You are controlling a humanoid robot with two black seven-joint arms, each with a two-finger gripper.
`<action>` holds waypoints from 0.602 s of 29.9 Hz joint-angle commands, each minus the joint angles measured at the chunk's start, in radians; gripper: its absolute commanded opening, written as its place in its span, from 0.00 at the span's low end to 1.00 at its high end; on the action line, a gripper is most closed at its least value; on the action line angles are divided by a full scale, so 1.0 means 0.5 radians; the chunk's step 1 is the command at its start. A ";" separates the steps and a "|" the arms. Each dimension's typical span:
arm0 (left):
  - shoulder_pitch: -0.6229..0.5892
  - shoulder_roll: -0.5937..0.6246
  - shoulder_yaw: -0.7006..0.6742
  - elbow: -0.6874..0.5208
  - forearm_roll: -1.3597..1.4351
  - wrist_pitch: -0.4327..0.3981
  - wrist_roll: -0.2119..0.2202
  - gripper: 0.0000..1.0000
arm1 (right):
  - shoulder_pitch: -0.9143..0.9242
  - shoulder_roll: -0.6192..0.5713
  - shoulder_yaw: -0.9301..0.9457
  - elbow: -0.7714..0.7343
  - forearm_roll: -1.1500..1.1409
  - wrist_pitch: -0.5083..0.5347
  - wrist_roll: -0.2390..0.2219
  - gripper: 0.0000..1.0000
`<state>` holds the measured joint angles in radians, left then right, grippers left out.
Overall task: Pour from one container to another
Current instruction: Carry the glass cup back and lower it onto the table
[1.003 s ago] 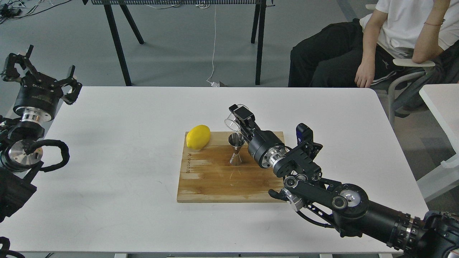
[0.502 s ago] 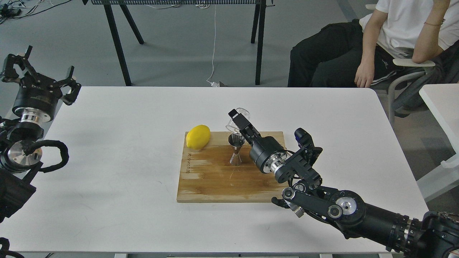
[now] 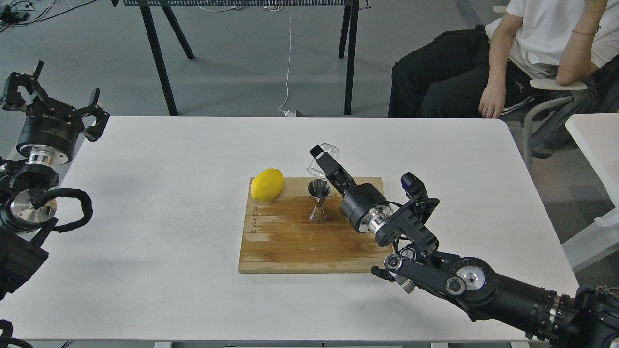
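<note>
A shiny steel jigger (image 3: 318, 201) stands upright on the wooden board (image 3: 285, 241) at the table's middle. Just behind and to the right of its mouth, my right gripper (image 3: 323, 159) is shut on the small clear glass cup (image 3: 320, 158), which is tilted with its mouth toward the jigger. The cup hangs slightly above and beyond the jigger's rim. My left gripper (image 3: 53, 104) is raised off the table's far left corner, fingers spread open, holding nothing.
A yellow lemon (image 3: 267, 184) lies on the board's back left corner. A seated person (image 3: 527, 53) is beyond the table's far right corner. Black table legs (image 3: 159, 58) stand behind the table. A second white table (image 3: 597, 145) is at the right.
The right gripper kept the cup near the jigger's mouth, hardly moving. The arm's elbow has dropped lower. The left arm stayed put.
</note>
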<state>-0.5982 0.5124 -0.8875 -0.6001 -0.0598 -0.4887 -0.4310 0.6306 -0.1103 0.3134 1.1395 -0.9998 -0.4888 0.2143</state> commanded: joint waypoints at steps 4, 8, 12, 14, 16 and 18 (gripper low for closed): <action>0.000 0.003 -0.004 0.001 0.000 0.000 0.000 1.00 | -0.006 -0.117 0.048 0.156 0.192 0.017 -0.054 0.32; -0.003 0.006 -0.008 -0.002 0.003 0.000 0.003 1.00 | -0.015 -0.230 0.173 0.368 0.566 0.045 -0.060 0.32; -0.006 0.040 -0.004 -0.009 0.000 0.000 0.009 1.00 | -0.077 -0.322 0.354 0.528 0.910 0.125 -0.094 0.32; -0.006 0.049 -0.004 -0.012 0.000 0.000 0.009 1.00 | -0.135 -0.365 0.468 0.550 1.091 0.177 -0.094 0.32; -0.006 0.049 -0.004 -0.018 0.000 0.000 0.012 1.00 | -0.199 -0.390 0.618 0.553 1.284 0.262 -0.106 0.32; -0.006 0.052 -0.004 -0.021 0.000 0.000 0.012 1.00 | -0.291 -0.411 0.774 0.550 1.483 0.354 -0.146 0.32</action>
<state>-0.6011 0.5357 -0.8900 -0.6083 -0.0592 -0.4887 -0.4255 0.5421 -0.2990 0.5951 1.4132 -0.3952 -0.3727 0.1621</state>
